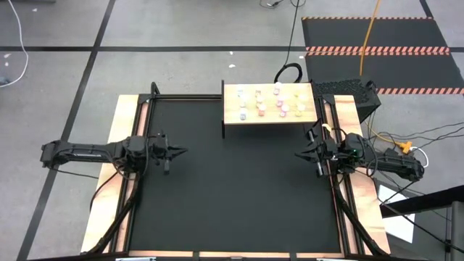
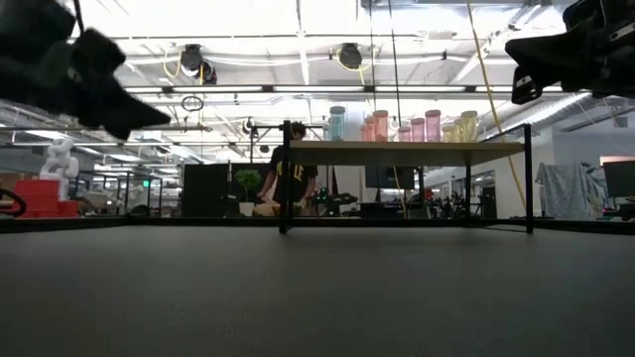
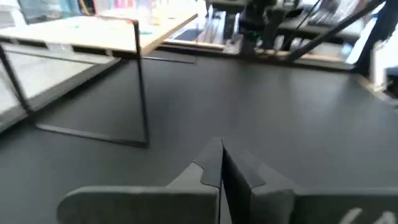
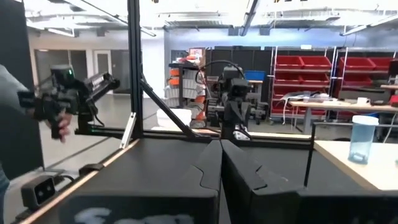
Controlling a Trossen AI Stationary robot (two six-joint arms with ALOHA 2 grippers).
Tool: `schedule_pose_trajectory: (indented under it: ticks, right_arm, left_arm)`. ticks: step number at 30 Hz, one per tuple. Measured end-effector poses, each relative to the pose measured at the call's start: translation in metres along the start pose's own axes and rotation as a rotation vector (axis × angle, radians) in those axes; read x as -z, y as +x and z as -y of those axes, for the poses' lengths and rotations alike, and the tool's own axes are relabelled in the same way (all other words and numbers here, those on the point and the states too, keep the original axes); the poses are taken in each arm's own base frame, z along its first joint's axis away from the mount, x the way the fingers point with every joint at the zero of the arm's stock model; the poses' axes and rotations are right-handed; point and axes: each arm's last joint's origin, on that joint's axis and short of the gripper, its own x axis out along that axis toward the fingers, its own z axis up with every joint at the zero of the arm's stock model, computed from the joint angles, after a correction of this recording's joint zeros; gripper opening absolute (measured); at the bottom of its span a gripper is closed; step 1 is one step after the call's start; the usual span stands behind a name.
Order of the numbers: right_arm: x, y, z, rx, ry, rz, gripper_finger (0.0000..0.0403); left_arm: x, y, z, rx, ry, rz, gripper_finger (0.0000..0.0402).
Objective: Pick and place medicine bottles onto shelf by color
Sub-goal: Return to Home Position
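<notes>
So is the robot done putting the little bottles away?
Yes. The bottles stand on the shelf; none shows on the black table. The left gripper and right gripper are shut and empty, at the table's sides. Nothing looks left to move.

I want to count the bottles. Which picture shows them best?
The high view: it looks down on all bottles, spread apart on the shelf. The low view shows them side-on, overlapping. The right wrist view catches one blue bottle; the left wrist view, only blur.

The shelf [image 1: 232, 116] stands at 12 o'clock on the table [image 1: 232, 203]. The medicine bottles [image 1: 261, 104] sit on it. The left gripper [image 1: 179, 151] is at 9 o'clock, the right gripper [image 1: 300, 153] at 3 o'clock.
</notes>
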Motion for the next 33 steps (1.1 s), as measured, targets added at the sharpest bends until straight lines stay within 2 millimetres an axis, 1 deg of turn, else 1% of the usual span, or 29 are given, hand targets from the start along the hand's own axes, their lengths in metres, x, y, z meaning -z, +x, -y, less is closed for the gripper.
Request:
schedule_pose_trajectory:
  ticks: [2, 4, 7, 9, 13, 20, 26, 29, 31, 33]
  right_arm:
    - [0.0, 0.0, 0.0, -0.001, 0.022, 0.0, 0.0002]
    - [0.0, 0.0, 0.0, -0.002, 0.035, -0.001, 0.0002]
    - [0.0, 0.0, 0.0, -0.002, 0.037, -0.001, 0.0002]
    - [0.0, 0.0, 0.0, -0.002, 0.036, -0.001, 0.0002]
    - [0.0, 0.0, 0.0, -0.002, 0.036, 0.001, 0.0002]
    - [0.0, 0.0, 0.0, -0.002, 0.036, 0.002, 0.0002]
    - [0.0, 0.0, 0.0, -0.002, 0.036, 0.002, 0.0002]
    - [0.0, 0.0, 0.0, -0.002, 0.036, 0.002, 0.0002]
    - [0.0, 0.0, 0.0, -0.002, 0.036, 0.002, 0.0002]
    - [0.0, 0.0, 0.0, -0.002, 0.036, 0.003, 0.0002]
  left_arm:
    - [0.014, 0.001, 0.0, 0.048, -0.035, 0.016, 0.0009]
    - [0.014, 0.0, 0.003, 0.11, -0.022, 0.0, 0.0015]
    - [0.01, -0.002, 0.007, 0.22, 0.019, 0.04, 0.0018]
    - [0.009, -0.004, 0.008, 0.263, 0.042, 0.06, 0.0014]
    - [0.008, -0.007, 0.008, 0.266, 0.063, 0.072, 0.0003]
    - [0.009, -0.012, 0.007, 0.267, 0.082, 0.097, 0.0018]
    - [0.001, -0.017, 0.007, 0.265, 0.12, 0.198, 0.0004]
    - [-0.003, -0.019, 0.008, 0.266, 0.108, 0.245, 0.0006]
    - [-0.002, -0.018, 0.008, 0.271, 0.064, 0.224, 0.0014]
    - [0.005, -0.016, 0.007, 0.272, -0.004, 0.142, 0.0023]
